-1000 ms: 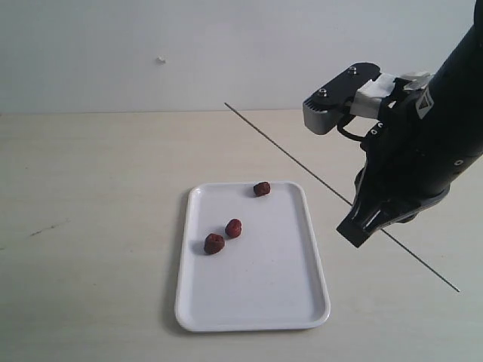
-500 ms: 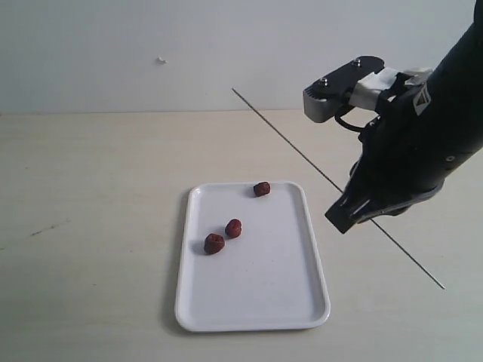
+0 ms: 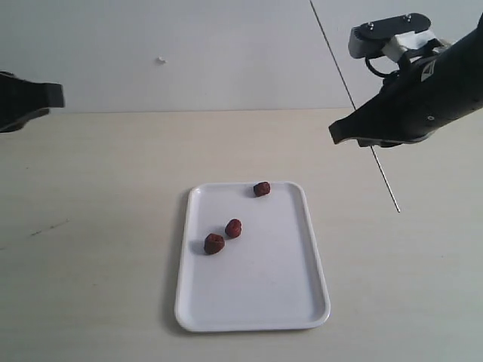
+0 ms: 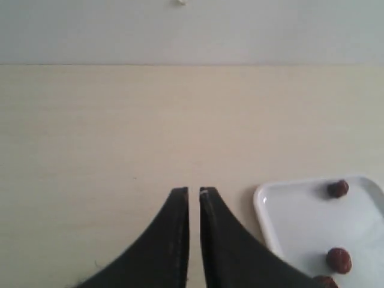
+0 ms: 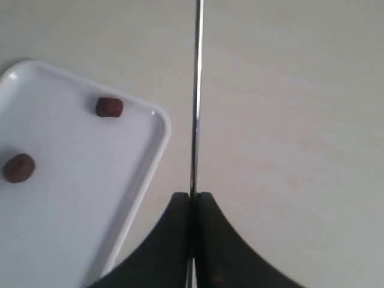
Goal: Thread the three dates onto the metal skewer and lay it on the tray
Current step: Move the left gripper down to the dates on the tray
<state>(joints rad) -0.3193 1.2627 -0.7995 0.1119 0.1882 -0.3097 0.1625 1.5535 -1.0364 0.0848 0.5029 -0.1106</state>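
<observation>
Steel-grey metal skewer [image 3: 332, 51] clamped in right pincer [image 5: 192, 197], jaws shut tight on rod. Rod aloft over desk [image 3: 98, 226], steeply tilted, beside tray [image 3: 302, 302], not touching it. On tray, three dates [image 3: 234, 228] lie loose: one by far rim, two close together mid-tray. Left pincer [image 4: 194, 191] well apart from tray, jaws almost together, thin slit, nothing held. Step judged: present skewer tip for first date. Advice: left pincer grips one date firmly; tip enters at centre; push slowly along axis, since thin rod may swivel in grip.
</observation>
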